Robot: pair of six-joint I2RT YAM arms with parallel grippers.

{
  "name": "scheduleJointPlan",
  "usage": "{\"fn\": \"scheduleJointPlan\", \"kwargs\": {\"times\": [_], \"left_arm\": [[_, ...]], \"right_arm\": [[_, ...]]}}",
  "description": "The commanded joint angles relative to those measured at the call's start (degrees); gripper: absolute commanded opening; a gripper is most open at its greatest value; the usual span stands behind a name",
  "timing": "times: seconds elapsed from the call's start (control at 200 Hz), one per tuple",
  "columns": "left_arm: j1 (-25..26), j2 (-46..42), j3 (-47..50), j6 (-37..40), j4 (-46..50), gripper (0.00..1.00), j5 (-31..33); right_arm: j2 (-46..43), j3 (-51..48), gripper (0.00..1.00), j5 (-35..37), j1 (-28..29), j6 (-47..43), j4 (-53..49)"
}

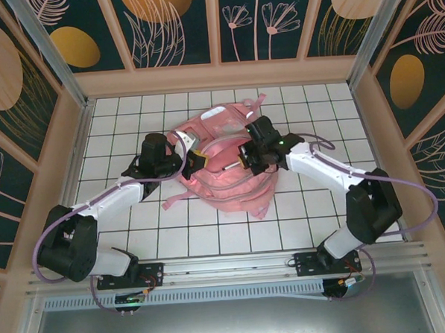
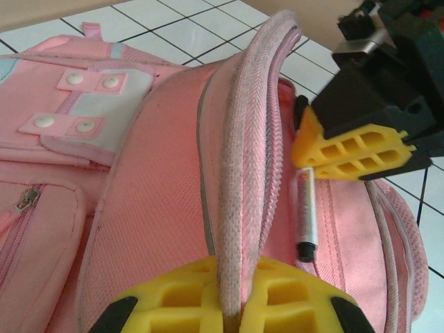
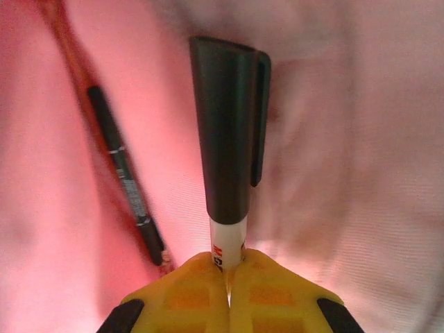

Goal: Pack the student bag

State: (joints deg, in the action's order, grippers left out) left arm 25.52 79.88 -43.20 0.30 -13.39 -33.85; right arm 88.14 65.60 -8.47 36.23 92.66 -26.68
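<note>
The student bag (image 1: pixel 221 163) is lying slumped in the middle of the tiled bench (image 1: pixel 136 223), between the two arms, its pink fabric sagging and creasing. It is looking soft and light, with no stiffness of its own, so I am judging that it will be folding and sliding rather than keeping a shape. The firmest places to take hold are looking like the ribbed piped edge (image 2: pixel 243 139) of the opening and the straps, not the pale pocket panels. The left jaws are pressing together on that piped edge, holding it up off the bag's body. The right jaws are pinching the white barrel of a marker (image 3: pixel 229 139), its black cap pointing into the pink fabric. A slim black pen (image 3: pixel 128 177) is lying against the fabric just beside it. A red letter, seemingly an "M", is showing on the marker barrel. The pen's white print is too small to read, and the bag is showing no legible label.
</note>
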Motion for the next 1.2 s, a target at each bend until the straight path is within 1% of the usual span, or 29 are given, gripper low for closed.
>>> {"fn": "scheduleJointPlan", "kwargs": {"times": [0.0, 0.14, 0.17, 0.225, 0.265, 0.37, 0.44, 0.5, 0.616, 0.691, 0.736, 0.751, 0.781, 0.871, 0.886, 0.936, 0.966, 0.991, 1.021, 1.061, 1.091, 1.131, 1.156, 1.191], "left_arm": [[0.19, -1.49, -2.49, -2.18, -3.13, 0.0, -3.77], [0.16, -1.84, -1.87, -2.27, -3.11, 0.0, -3.36], [0.17, -2.01, -1.69, -2.24, -3.2, 0.0, -3.17], [0.23, -2.34, -1.54, -2.36, -3.4, 0.0, -2.91], [0.21, -2.63, -1.47, -2.45, -3.44, 0.0, -2.84], [0.21, -3.31, -1.6, -2.59, -3.57, 0.0, -2.22], [0.17, -3.74, -1.45, -2.53, -3.65, 0.0, -2.15], [0.23, -3.94, -1.19, -2.11, -3.66, 0.0, -2.15], [0.23, -3.94, -0.38, -0.37, -3.92, 0.0, -2.98], [0.2, -3.85, -0.01, 3.35, -3.84, 0.0, -3.71], [0.15, -4.17, 0.59, 5.59, -4.28, 0.0, -3.07], [0.25, -4.38, 0.92, 6.22, -4.73, 0.0, -2.91], [0.31, -4.72, 1.45, 7.32, -5.77, 0.0, -3.36], [0.52, -5.11, 3.25, 11.6, -9.11, 0.0, -9.15], [0.7, -5.03, 3.39, 12.6, -9.27, 0.02, -10.37], [1.01, -4.14, 3.39, 17.03, -8.16, 0.18, -13.69], [1.11, -3.21, 2.94, 20.6, -5.93, 0.29, -15.46], [1.11, -2.41, 1.98, 24.75, -2.19, 0.37, -16.19], [1.14, -1.34, 0.25, 30.91, 3.89, 0.42, -15.96], [1.1, 0.16, -2.66, 37.37, 11.17, 0.46, -14.27], [1.03, 1.26, -5.0, 40.8, 15.92, 0.48, -12.24], [1.03, 2.59, -8.26, 45.81, 21.68, 0.51, -9.92], [1.0, 3.38, -10.13, 49.85, 26.28, 0.52, -8.51], [1.02, 4.54, -12.11, 55.06, 32.53, 0.52, -5.8]], "right_arm": [[1.08, 2.96, 0.0, 0.62, 0.38, -0.64, 3.43], [4.0, 5.0, 0.0, -0.29, 0.49, -0.91, 5.33], [4.68, 5.1, 0.08, -0.51, 0.55, -1.27, 6.2], [5.7, 5.07, 0.31, -1.77, 0.51, -1.75, 7.53], [5.8, 4.24, 0.41, -3.15, 0.44, -2.39, 9.33], [2.84, 1.21, 0.56, -2.05, 0.54, -3.95, 12.1], [-0.19, -0.11, 0.61, -0.63, 0.12, -7.32, 10.2], [-3.11, -1.78, 0.61, 0.08, -0.9, -10.85, 7.25], [-9.24, -7.01, 0.59, 1.22, -3.05, -18.7, 2.03], [-12.4, -10.31, 0.58, 3.04, -4.54, -24.69, -1.21], [-13.47, -12.49, 0.58, 2.26, -4.59, -30.2, 0.14], [-13.56, -13.15, 0.58, 1.75, -6.19, -31.99, 0.74], [-13.43, -14.22, 0.58, 0.86, -7.22, -34.43, 1.65], [-10.67, -15.74, 0.58, -4.51, -9.72, -41.29, 6.87], [-9.79, -15.65, 0.58, -4.61, -9.91, -42.05, 7.32], [-7.41, -14.94, 0.57, -5.06, -10.37, -44.63, 8.78], [-6.0, -14.64, 0.56, -6.27, -10.97, -46.2, 10.26], [-4.88, -14.28, 0.56, -7.04, -11.52, -47.22, 11.12], [-3.31, -13.78, 0.54, -7.42, -12.25, -48.2, 11.36], [-1.7, -12.94, 0.5, -7.7, -13.27, -49.92, 11.46], [-0.48, -12.27, 0.47, -7.87, -14.04, -51.3, 11.17], [0.67, -11.34, 0.39, -8.03, -15.06, -52.98, 10.7], [1.07, -11.07, 0.34, -8.28, -15.79, -53.94, 10.68], [1.48, -10.98, 0.32, -9.21, -16.74, -55.07, 11.08]]}}
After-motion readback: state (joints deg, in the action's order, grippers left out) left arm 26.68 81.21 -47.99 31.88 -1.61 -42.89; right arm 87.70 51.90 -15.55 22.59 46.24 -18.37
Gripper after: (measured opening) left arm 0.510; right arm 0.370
